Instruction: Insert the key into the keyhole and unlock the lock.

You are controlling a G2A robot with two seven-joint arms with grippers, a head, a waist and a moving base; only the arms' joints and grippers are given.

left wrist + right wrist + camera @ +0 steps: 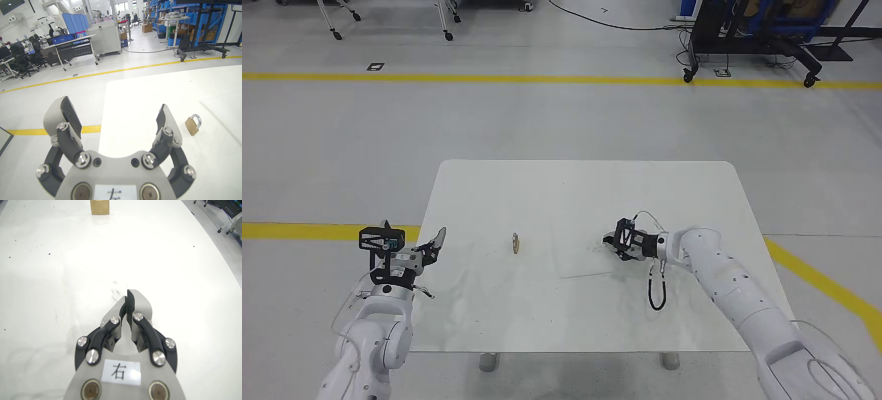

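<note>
The brass padlock (pixel 514 243) sits mid-desk (pixel 642 190) between the arms, so I'd have the left gripper (pixel 114 102), fingers released at the desk's edge, steady it first while the right gripper (pixel 127 294), fingers clenched, whether on the key I cannot tell, approaches squarely.

I see white arm shells (pixel 732 285) with a black cable (pixel 649 292) looped off the one at lower right of the top view. Same build on left gripper (pixel 115 106) and right gripper (pixel 127 294): grey plates, black links, ribbed black pads (pixel 70 115), silver screws (pixel 82 159), and a white label (pixel 121 372) with one character.
</note>
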